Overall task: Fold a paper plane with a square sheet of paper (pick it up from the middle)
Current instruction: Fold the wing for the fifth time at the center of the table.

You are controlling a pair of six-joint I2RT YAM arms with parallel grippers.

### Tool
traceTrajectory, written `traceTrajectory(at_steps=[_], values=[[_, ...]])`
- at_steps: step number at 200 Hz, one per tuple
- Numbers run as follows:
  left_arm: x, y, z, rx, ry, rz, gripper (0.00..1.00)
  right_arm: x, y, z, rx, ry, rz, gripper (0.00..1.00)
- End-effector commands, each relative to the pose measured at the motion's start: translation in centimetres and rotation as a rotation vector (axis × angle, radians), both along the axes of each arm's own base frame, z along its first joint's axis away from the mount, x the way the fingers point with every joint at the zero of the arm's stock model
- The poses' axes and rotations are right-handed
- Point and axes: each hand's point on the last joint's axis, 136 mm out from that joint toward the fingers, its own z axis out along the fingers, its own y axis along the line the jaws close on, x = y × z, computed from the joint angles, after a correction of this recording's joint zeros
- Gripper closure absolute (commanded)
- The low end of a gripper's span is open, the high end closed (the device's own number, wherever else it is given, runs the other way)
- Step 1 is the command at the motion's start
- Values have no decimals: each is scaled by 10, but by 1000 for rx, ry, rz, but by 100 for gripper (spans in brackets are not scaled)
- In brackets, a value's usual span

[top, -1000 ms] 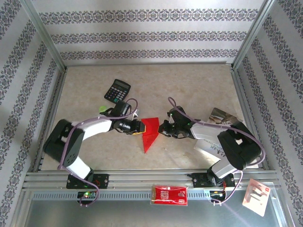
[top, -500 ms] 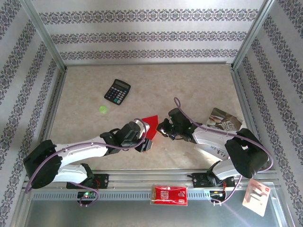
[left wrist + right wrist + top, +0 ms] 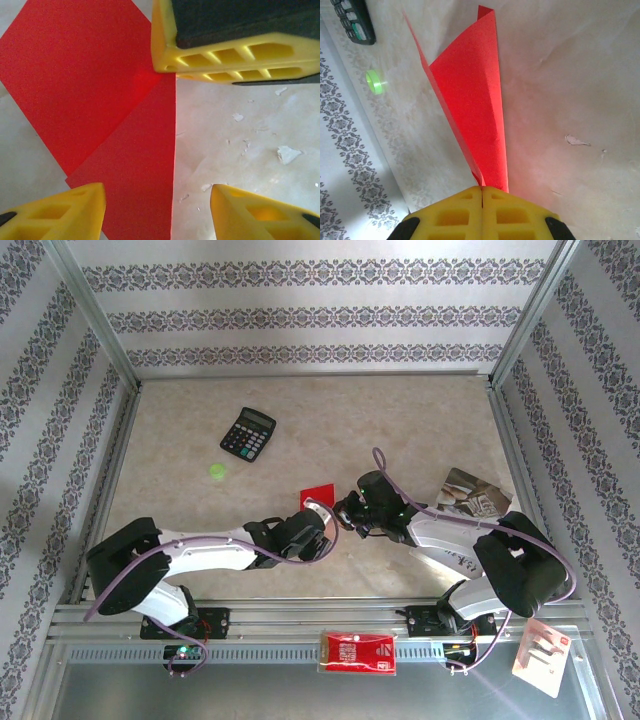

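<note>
the red paper is caught by one end between the two fingers of the right gripper, which are squeezed tight together on it. from those fingers it rises and spreads out ahead, bent along a fold, with one side standing up. seen from the left wrist, the red paper is held up off the table, one layer on top of another, under and between the fingers of the left gripper. those fingers are spread wide apart and hold nothing. ahead of them a yellow finger of the right gripper touches the paper's far part. from above, the red paper peeks out just beside the left gripper and the right gripper, which are close together. far past the right fingers, off to their left, are a green ring and a black calculator.
</note>
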Motion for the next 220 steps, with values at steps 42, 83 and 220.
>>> traceTrajectory(at_steps=[42, 83, 220], values=[[6, 6, -10, 107, -48, 9, 45, -5, 4, -1, 29, 12, -7, 100], [6, 7, -15, 113, -43, 14, 54, -5, 3, -3, 27, 15, -12, 100], [4, 10, -15, 113, -33, 23, 81, -5, 5, -6, 24, 21, -1, 100]])
